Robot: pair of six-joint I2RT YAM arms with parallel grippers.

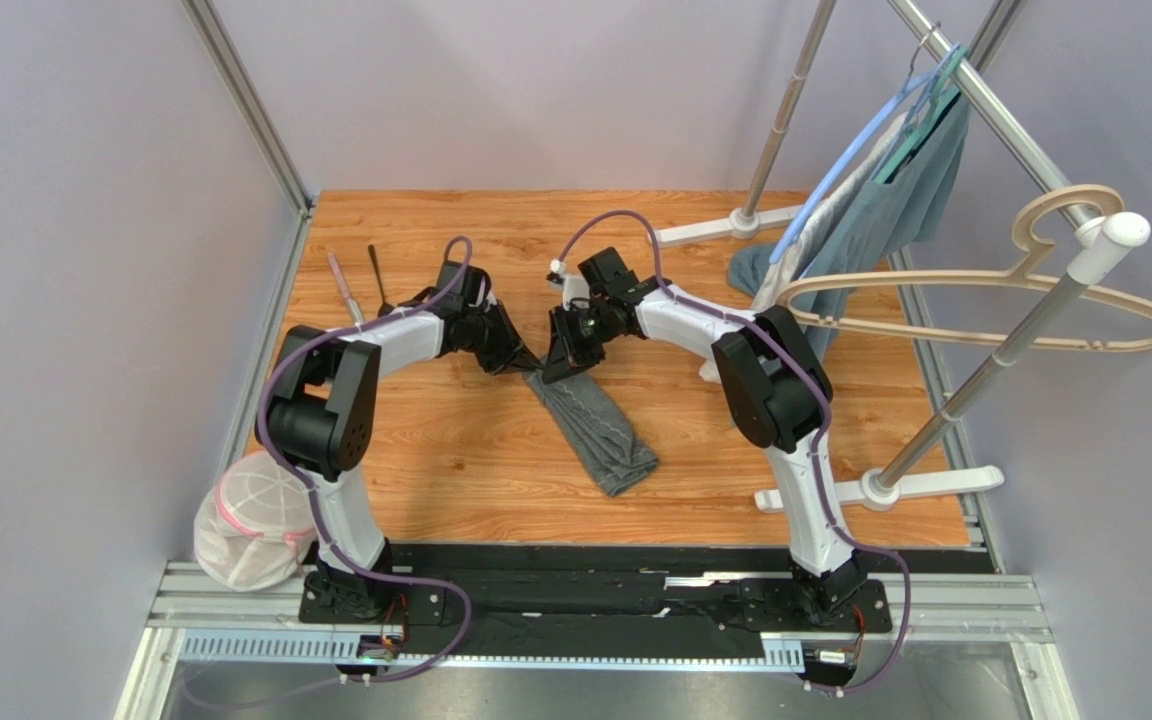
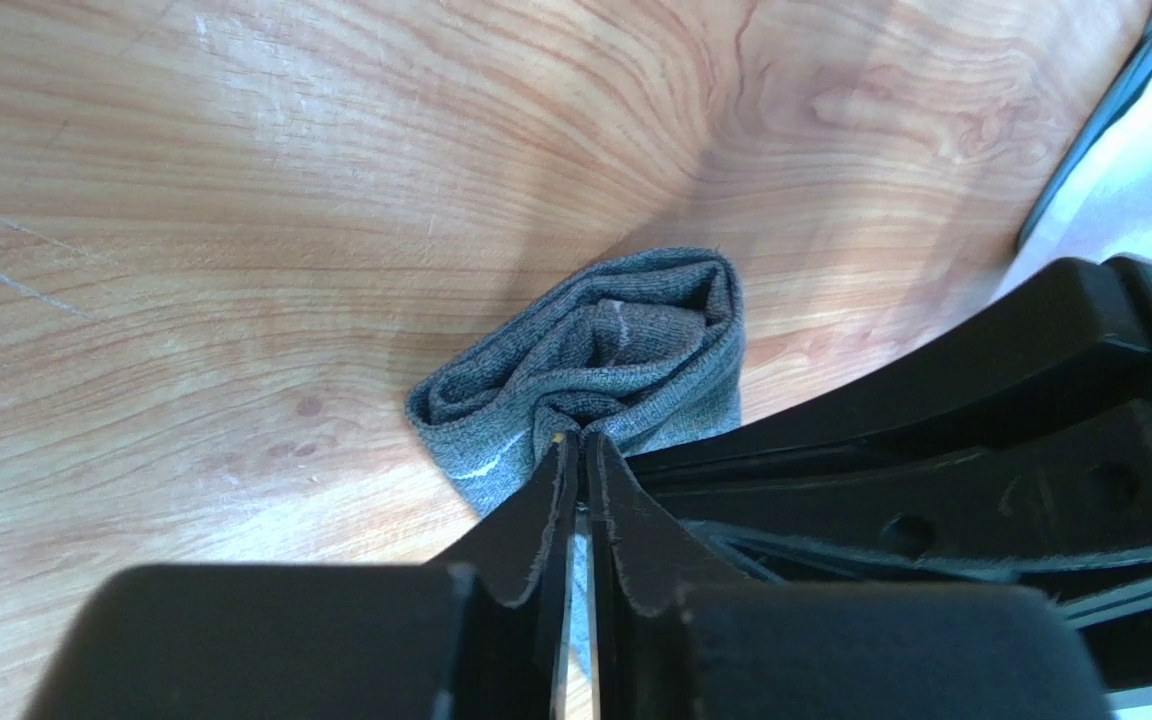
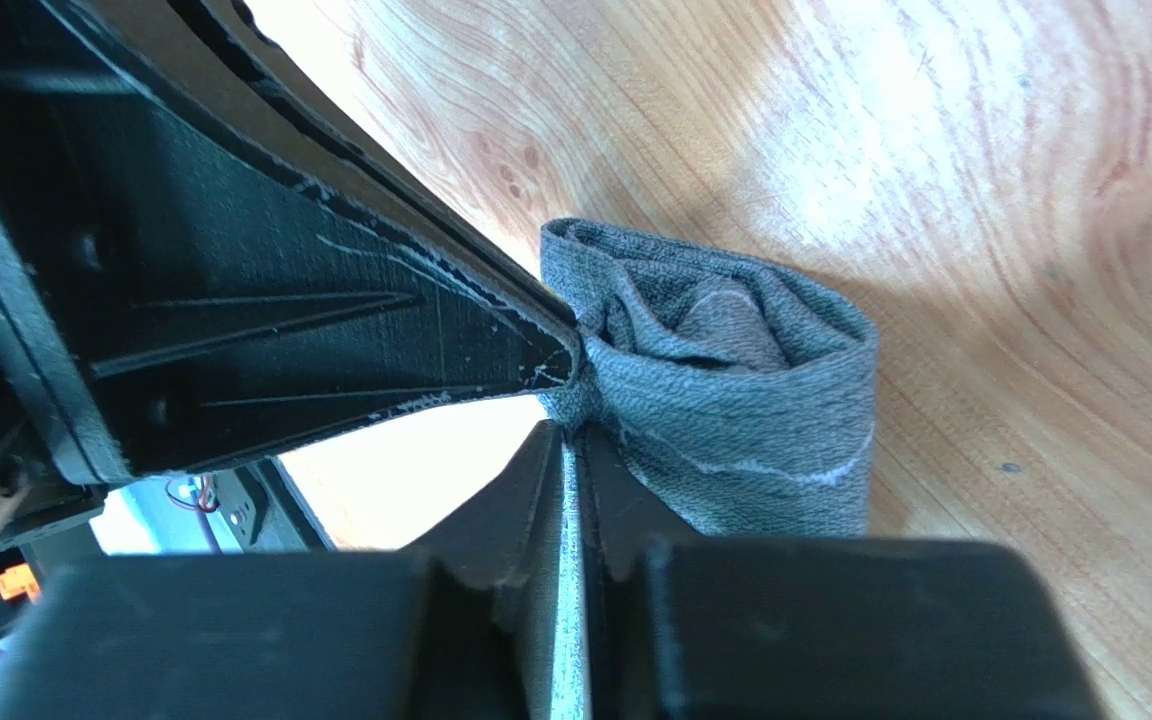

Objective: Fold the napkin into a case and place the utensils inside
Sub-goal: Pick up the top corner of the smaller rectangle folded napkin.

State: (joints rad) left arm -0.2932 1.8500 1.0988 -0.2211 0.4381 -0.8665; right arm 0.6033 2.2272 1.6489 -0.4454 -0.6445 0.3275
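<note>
The napkin [image 1: 593, 428] is lying as a narrow folded strip, slanting across the middle of the wooden table [image 1: 432, 450] with its far end bunching up. At far left, the knife [image 1: 343, 288] and the spoon [image 1: 379, 276] are resting well apart from it. The left gripper [image 2: 582, 446] is pinching that bunched end, jaws almost together. The right gripper [image 3: 567, 438] is nipping the same end just beside it, slightly looser.

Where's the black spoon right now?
In the top view, the black spoon lies at the far left of the table, immediately right of the knife and well left of the napkin.
</note>
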